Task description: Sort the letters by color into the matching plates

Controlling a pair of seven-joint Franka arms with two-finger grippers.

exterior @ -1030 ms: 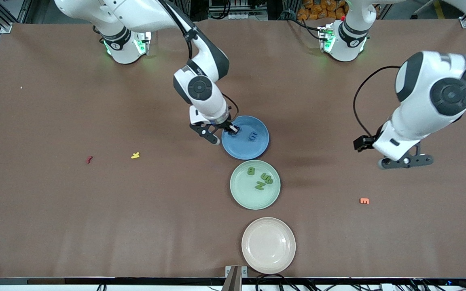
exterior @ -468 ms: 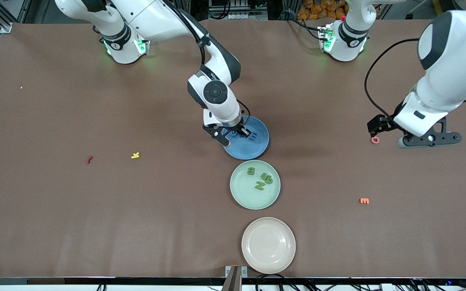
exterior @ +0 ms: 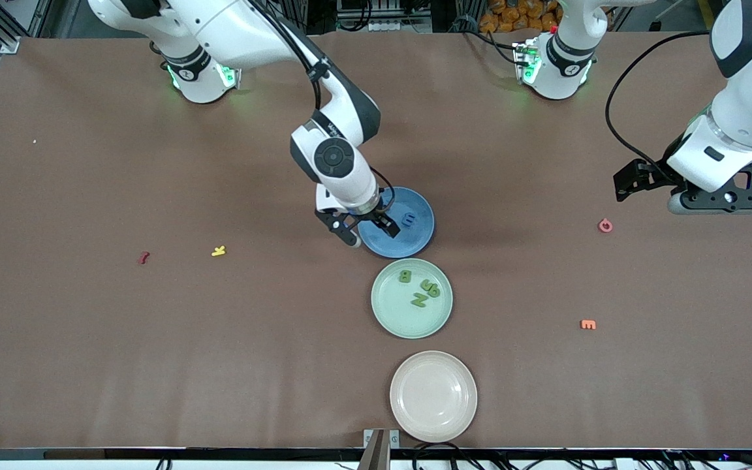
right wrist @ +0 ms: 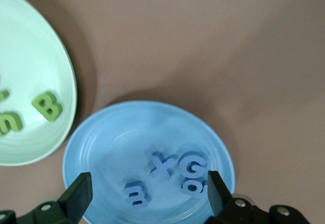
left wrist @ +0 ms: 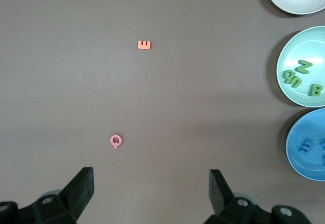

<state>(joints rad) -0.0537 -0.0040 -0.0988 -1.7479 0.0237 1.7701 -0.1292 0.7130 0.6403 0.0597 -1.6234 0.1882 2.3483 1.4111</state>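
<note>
The blue plate [exterior: 408,240] lies mid-table, and the right wrist view shows several blue letters [right wrist: 162,165] lying loose in this plate [right wrist: 117,142]. One blue letter [exterior: 408,219] also shows from the front. My right gripper [exterior: 369,232] hangs open just over the plate's rim, and nothing is between the fingers of that gripper [right wrist: 147,188]. The pale green plate [exterior: 394,314] sits nearer the front camera and holds several green letters [exterior: 405,276]. My left gripper [exterior: 723,203] hovers open and empty over bare table at the left arm's end. The left wrist view confirms that this gripper [left wrist: 151,183] holds nothing.
A cream plate [exterior: 433,396] lies nearest the front camera. A pink letter [exterior: 605,226] and an orange letter [exterior: 588,324] lie toward the left arm's end. A yellow letter [exterior: 219,250] and a red letter [exterior: 144,258] lie toward the right arm's end.
My right gripper has opened over the blue plate and let go of a blue letter. The left arm has swung up and outward, uncovering the pink letter.
</note>
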